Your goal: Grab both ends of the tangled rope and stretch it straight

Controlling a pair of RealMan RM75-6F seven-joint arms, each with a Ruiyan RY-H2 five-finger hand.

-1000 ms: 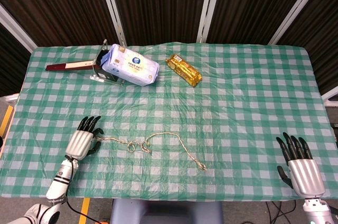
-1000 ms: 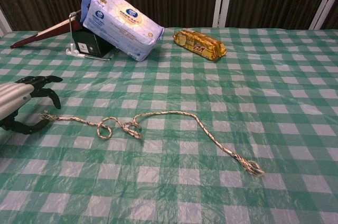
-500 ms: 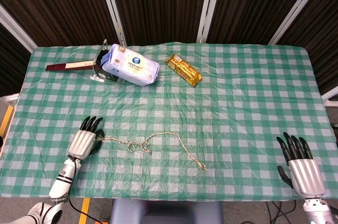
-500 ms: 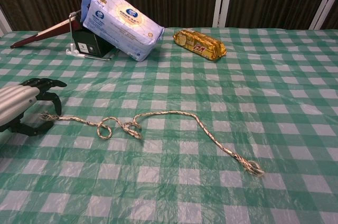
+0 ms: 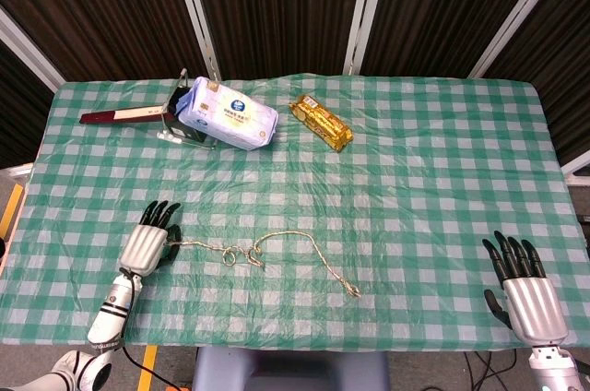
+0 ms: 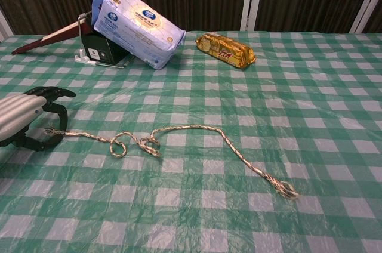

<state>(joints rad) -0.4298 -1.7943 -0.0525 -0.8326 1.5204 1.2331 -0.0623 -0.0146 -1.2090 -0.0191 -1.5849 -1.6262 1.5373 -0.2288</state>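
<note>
A thin, pale braided rope (image 5: 329, 266) lies on the green checked tablecloth with a tangle of small loops (image 6: 146, 144) left of its middle. Its right end (image 6: 290, 192) is a small loop lying free. My left hand (image 6: 24, 119) sits at the rope's left end (image 6: 51, 130), fingers arched above it and thumb below, with a gap still showing around the rope. In the head view this left hand (image 5: 147, 243) rests at the table's front left. My right hand (image 5: 521, 290) hovers at the front right corner, fingers spread, far from the rope and holding nothing.
At the back left, a blue-and-white soft pack (image 5: 229, 114) leans on a black stand (image 6: 101, 50) with a dark red strip (image 5: 120, 116) sticking out to the left. A gold-wrapped packet (image 5: 323, 123) lies at the back centre.
My left hand has edged a little towards the rope's left end, and its fingers and thumb now sit closer around it. The rope and my right hand have not moved.
</note>
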